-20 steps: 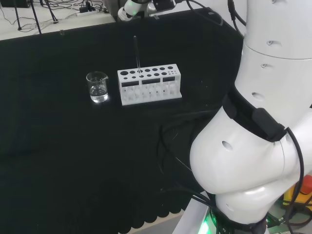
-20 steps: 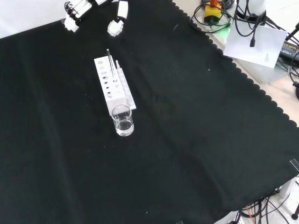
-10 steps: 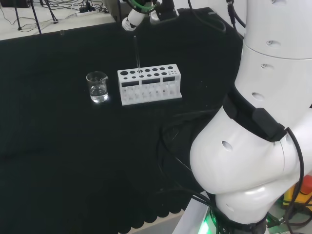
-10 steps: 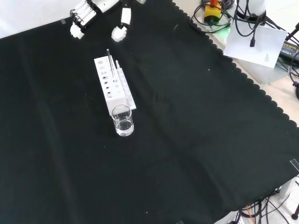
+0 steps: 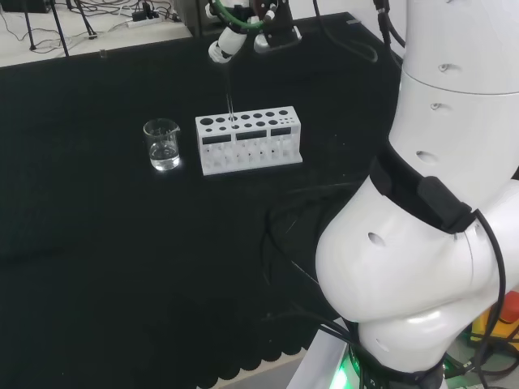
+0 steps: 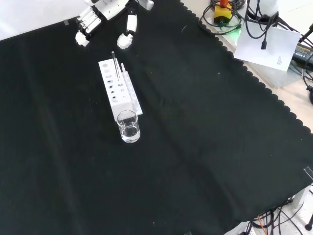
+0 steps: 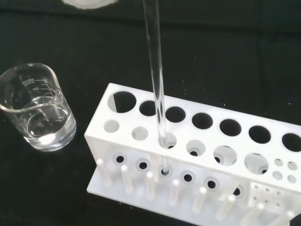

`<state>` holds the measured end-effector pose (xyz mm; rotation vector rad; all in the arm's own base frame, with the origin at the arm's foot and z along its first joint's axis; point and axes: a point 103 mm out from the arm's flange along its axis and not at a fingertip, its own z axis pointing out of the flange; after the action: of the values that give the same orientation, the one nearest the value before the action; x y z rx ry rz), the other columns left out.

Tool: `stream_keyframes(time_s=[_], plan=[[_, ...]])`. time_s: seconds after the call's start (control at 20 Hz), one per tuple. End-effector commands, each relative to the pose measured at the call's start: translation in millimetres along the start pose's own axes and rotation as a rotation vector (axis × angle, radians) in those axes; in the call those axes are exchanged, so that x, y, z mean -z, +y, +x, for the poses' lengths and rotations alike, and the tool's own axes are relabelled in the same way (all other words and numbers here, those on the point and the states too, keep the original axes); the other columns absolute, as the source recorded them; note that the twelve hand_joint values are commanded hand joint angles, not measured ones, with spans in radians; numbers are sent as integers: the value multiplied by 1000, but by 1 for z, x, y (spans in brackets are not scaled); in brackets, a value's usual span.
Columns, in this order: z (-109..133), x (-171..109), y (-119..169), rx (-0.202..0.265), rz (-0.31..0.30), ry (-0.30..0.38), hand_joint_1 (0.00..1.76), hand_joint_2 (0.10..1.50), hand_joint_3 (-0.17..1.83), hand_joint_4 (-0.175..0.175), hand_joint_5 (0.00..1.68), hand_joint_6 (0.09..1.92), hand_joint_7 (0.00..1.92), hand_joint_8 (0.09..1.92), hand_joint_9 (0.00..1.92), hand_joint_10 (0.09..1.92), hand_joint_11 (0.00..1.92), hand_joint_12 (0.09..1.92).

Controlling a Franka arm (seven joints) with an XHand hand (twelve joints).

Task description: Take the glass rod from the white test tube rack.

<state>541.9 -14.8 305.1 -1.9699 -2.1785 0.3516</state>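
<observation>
A thin clear glass rod point(image 5: 229, 101) stands upright in a hole of the white test tube rack point(image 5: 248, 142) on the black cloth. The hand point(image 5: 243, 28) hovers just above the rod's upper end, open, holding nothing. From the front, the hand point(image 6: 105, 11) sits beyond the rack point(image 6: 120, 95), one finger point(image 6: 82, 35) and the thumb point(image 6: 126, 39) spread to either side of the rod point(image 6: 115, 66). In the wrist view the rod point(image 7: 155, 70) rises out of a front-row hole of the rack point(image 7: 207, 157).
A small glass beaker point(image 5: 162, 144) with a little clear liquid stands just left of the rack in the head view, and nearer the camera than the rack as the beaker point(image 6: 128, 126) appears from the front. The arm's white links point(image 5: 430, 203) stand at the head view's right.
The hand has come down a little and now hangs close over the rod's top. Rod, rack and beaker have not moved.
</observation>
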Motion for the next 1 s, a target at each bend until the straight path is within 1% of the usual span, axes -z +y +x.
stream_keyframes(time_s=[0.05, 0.2, 0.4, 0.45, 0.55, 0.7, 0.85, 0.95, 1.0], plan=[[-7, -18, 7, -8, 12, 16, 697, 833, 566, -154, 82, 87, 0, 820, 121, 948, 34, 1463], [-7, -21, 7, -10, 14, 19, 694, 836, 565, -156, 88, 87, 4, 907, 180, 950, 60, 1458], [-3, -25, 7, -6, 11, 4, 693, 838, 566, -158, 97, 87, 42, 948, 253, 960, 86, 1458], [-2, -26, 7, -5, 12, 5, 694, 838, 566, -162, 115, 87, 91, 960, 294, 954, 105, 1453], [0, -28, 8, -2, 13, 4, 697, 838, 569, -172, 169, 87, 256, 986, 415, 942, 184, 1435], [2, -33, 10, 2, 11, 3, 704, 841, 570, -175, 254, 87, 458, 1003, 594, 935, 313, 1406], [2, -37, 11, 7, 1, -4, 719, 846, 569, -175, 352, 99, 565, 998, 729, 927, 424, 1374], [2, -39, 12, 8, 5, -8, 734, 850, 566, -175, 404, 136, 619, 990, 789, 922, 478, 1356], [2, -41, 13, 8, 7, -9, 740, 852, 562, -175, 417, 183, 647, 980, 818, 915, 505, 1347]])
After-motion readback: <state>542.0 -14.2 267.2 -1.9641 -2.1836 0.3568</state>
